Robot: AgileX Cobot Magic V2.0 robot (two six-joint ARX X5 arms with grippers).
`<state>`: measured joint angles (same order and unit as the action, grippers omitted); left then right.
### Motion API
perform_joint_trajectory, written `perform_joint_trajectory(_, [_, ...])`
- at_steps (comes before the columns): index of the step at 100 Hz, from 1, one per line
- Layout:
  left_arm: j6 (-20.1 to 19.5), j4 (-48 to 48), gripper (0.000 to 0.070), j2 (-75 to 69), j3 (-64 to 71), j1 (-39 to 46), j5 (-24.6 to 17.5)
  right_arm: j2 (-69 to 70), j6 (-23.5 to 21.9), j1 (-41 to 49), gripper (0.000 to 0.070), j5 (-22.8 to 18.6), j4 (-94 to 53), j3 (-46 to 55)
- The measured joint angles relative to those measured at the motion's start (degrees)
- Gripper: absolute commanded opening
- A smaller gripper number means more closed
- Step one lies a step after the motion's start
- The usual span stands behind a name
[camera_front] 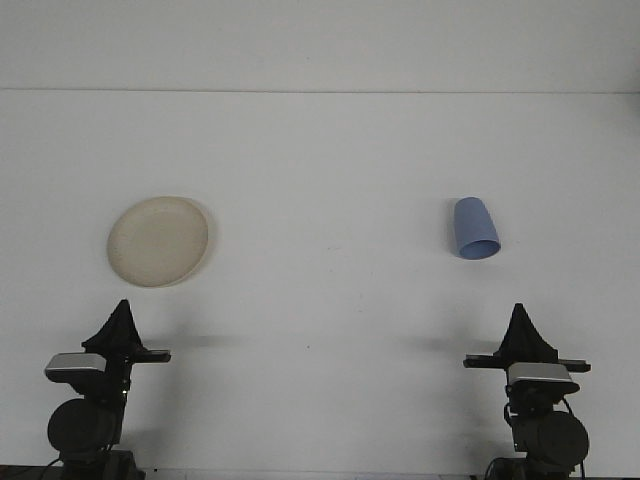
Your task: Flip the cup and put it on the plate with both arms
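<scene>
A blue cup (474,228) lies on its side on the white table at the right, its open mouth turned toward the front right. A cream plate (158,240) rests flat on the table at the left with nothing on it. My left gripper (123,312) sits low near the front edge, below the plate and well apart from it. My right gripper (521,315) sits low at the front right, below the cup and apart from it. Each gripper appears as a dark pointed shape holding nothing.
The white table (320,300) stretches back to a pale wall (320,45). The arm bases and wrist cameras stand at the front left and front right corners.
</scene>
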<state>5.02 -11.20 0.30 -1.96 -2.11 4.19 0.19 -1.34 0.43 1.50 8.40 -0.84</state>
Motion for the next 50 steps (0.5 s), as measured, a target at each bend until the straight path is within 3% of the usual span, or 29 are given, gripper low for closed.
perform_joint_trajectory(50, [0.0,0.0,0.0011,0.0,0.0,0.0,0.0,0.0,0.0,0.0,0.0,-1.4,-2.1,-1.9])
